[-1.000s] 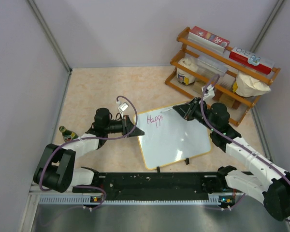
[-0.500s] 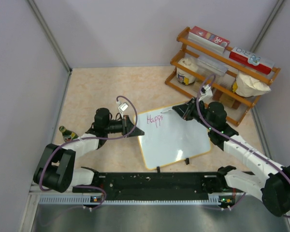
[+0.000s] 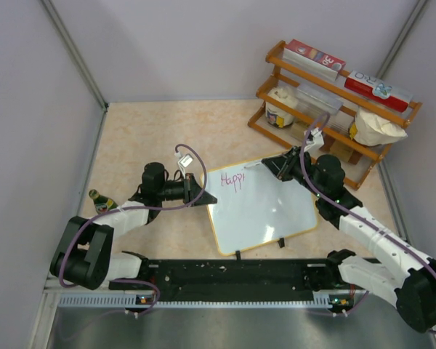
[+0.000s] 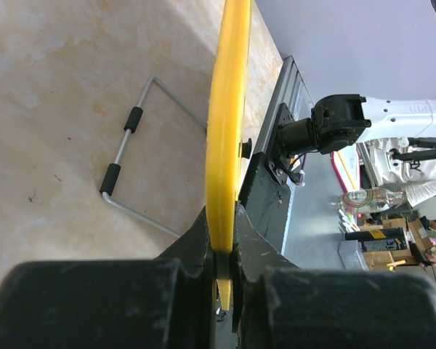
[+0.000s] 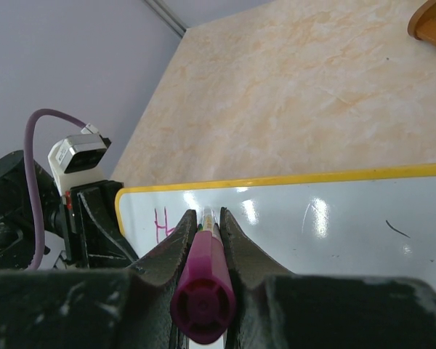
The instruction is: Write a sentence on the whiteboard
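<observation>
Left gripper [image 4: 221, 243] clamps whiteboard [image 3: 265, 211] edge, right gripper [image 5: 206, 222] clamps magenta marker [image 5: 203, 291]; tip pressure could shift it, skewing letters

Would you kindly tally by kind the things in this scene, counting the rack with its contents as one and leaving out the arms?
Whiteboard: 1
Marker: 1
Small bottle: 1
Wooden rack: 1
Total: 4
</observation>
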`<state>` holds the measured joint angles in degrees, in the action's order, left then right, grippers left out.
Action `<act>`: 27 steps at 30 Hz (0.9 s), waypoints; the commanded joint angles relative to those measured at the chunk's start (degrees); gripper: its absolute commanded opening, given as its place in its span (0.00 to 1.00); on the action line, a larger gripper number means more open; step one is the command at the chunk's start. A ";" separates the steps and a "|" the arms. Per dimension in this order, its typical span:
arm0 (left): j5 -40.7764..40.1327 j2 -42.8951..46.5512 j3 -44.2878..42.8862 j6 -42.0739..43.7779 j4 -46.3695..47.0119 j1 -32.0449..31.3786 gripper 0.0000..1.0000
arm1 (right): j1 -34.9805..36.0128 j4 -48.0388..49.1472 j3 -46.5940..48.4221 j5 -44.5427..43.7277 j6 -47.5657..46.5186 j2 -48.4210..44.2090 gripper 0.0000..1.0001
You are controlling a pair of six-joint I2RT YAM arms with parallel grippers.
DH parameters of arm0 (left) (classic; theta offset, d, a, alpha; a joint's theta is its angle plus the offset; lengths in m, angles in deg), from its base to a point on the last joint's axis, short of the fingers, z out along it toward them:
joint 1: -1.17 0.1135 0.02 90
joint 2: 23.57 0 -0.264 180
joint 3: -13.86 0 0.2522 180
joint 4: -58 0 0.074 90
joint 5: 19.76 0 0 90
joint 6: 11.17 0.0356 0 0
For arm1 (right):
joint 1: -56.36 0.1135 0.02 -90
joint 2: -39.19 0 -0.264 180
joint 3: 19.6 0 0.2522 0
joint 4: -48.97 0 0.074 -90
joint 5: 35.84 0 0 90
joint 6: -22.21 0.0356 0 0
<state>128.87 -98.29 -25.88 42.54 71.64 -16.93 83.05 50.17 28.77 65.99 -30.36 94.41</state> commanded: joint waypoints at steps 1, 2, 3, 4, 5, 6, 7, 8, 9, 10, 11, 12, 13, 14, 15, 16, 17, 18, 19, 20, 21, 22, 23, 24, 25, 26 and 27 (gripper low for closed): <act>-1.59 0.27 1.28 3.60 -1.74 -0.61 0.00 | -0.68 0.59 -0.15 -0.59 -1.22 -1.08 0.00; -1.59 0.10 1.28 3.51 -1.73 -0.61 0.00 | -0.60 0.68 -0.42 -0.41 -1.13 -1.08 0.00; -1.59 0.19 1.37 3.51 -1.82 -0.61 0.00 | -0.68 0.68 -0.60 -0.32 -1.22 -1.08 0.00; -1.59 0.10 1.37 3.51 -1.73 -0.61 0.00 | -0.68 0.68 -0.94 -0.23 -1.13 -1.08 0.00; -1.59 0.10 1.45 3.42 -1.65 -0.53 0.00 | -0.68 0.77 -1.21 -0.23 -1.22 -1.17 0.00; -1.59 0.19 1.46 3.42 -1.56 -0.61 0.00 | -0.68 0.77 -1.56 -0.23 -1.39 -1.26 0.00; -1.59 0.10 1.46 3.42 -1.64 -0.61 0.00 | -0.68 0.86 -1.82 -0.23 -1.48 -1.26 0.00; -1.68 0.10 1.46 3.34 -1.47 -0.61 0.00 | -0.68 0.77 -2.00 -0.50 -1.48 -1.26 0.00; -1.59 0.01 1.54 3.33 -1.47 -0.53 0.00 | -0.68 0.77 -2.18 -0.50 -1.74 -1.17 0.00; -1.59 0.01 1.54 3.33 -1.38 -0.61 0.00 | -0.68 0.77 -2.27 -0.50 -1.66 -0.91 0.00; -1.59 -0.08 1.54 3.25 -1.30 -0.61 0.00 | -0.68 0.60 -2.35 -0.58 -1.83 -0.82 0.00; -1.50 -0.08 1.63 3.25 -1.21 -0.61 0.00 | -0.68 0.68 -2.44 -0.67 -1.92 -0.64 0.00; -1.59 -0.08 1.63 3.16 -1.12 -0.61 0.00 | -0.60 0.60 -2.44 -0.67 -2.10 -0.55 0.00; -1.50 -0.08 1.63 3.16 -1.12 -0.61 0.00 | -0.59 0.42 -2.53 -0.67 -2.10 -0.38 0.00; -1.50 -0.08 1.63 3.16 -1.03 -0.61 0.00 | -0.68 0.25 -2.62 -0.67 -2.27 -0.38 0.00; -1.50 0.01 1.72 3.16 -1.03 -0.61 0.00 | -0.68 0.07 -2.71 -0.67 -2.36 -0.55 0.00; -1.50 0.10 1.72 3.25 -1.03 -0.61 0.00 | -0.68 -0.11 -2.79 -0.67 -2.54 -0.64 0.00; -1.59 0.01 1.72 3.16 -0.94 -0.61 0.00 | -0.68 -0.46 -2.88 -0.67 -2.80 -0.64 0.00; -1.59 -0.08 1.81 3.16 -0.94 -0.61 0.00 | -0.68 -0.72 -2.97 -0.67 -2.80 -0.99 0.00; -1.59 -0.08 1.81 3.07 -0.77 -0.61 0.00 | -0.60 -0.90 -3.32 -0.67 -2.98 -1.34 0.00; -1.50 -0.08 1.89 3.07 -0.68 -0.61 0.00 | -0.59 -0.99 -3.50 -0.67 -3.06 -1.43 0.00; -1.42 -0.16 1.89 2.98 -0.68 -0.61 0.00 | -0.68 -1.16 -3.67 -0.59 -3.24 -1.69 0.00; -1.59 -0.16 1.89 2.98 -0.68 -0.61 0.00 | -0.68 -1.42 -3.85 -0.50 -3.33 -1.96 0.00; -1.50 -0.16 1.89 2.98 -0.68 -0.61 0.00 | -0.68 -1.60 -4.02 -0.32 -3.50 -2.22 0.00; -1.50 -0.08 1.89 3.07 -0.68 -0.61 0.00 | -0.68 -1.78 -4.20 -0.23 -3.59 -2.31 0.00; -1.42 -0.25 1.81 2.98 -0.68 -0.53 0.00 | -0.68 -1.95 -4.37 -0.06 -3.85 -2.57 0.00; -1.41 -0.25 1.81 2.98 -0.68 -0.61 0.00 | -0.60 -2.21 -4.64 0.03 -3.86 -2.66 0.00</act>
<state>128.71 -98.29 -25.57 41.88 72.10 -16.93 83.05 49.93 25.26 66.30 -31.65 92.73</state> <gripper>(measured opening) 0.078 0.119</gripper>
